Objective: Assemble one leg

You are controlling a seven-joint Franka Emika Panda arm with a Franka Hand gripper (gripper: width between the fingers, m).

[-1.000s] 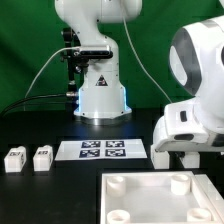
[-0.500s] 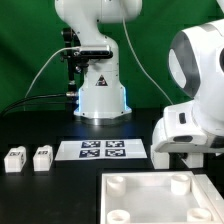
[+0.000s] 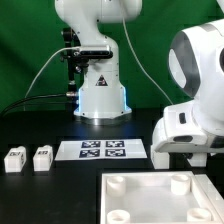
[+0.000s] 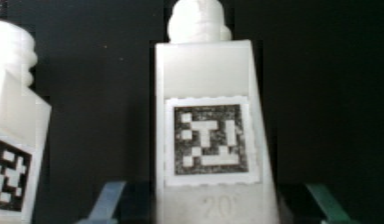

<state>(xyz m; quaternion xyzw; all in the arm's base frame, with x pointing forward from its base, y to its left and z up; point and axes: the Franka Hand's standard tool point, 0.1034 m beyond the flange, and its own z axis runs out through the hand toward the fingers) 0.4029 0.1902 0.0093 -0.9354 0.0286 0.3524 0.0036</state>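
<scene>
In the wrist view a white leg (image 4: 212, 110) with a black-and-white tag lies straight between my gripper (image 4: 219, 200) fingers. The fingers (image 4: 118, 196) stand apart on either side of it, and the gripper is closed on the leg. A second leg (image 4: 15, 120) lies beside it. In the exterior view my gripper (image 3: 182, 157) hangs low over the table just behind the white slab (image 3: 140, 205), and these two legs are largely hidden by the hand. Two more legs (image 3: 15, 159) (image 3: 42, 157) stand at the exterior view's left.
The marker board (image 3: 100, 150) lies flat on the black table between the two left legs and my hand. The broad slab with round corner sockets fills the near right. The robot base (image 3: 100, 95) stands at the back.
</scene>
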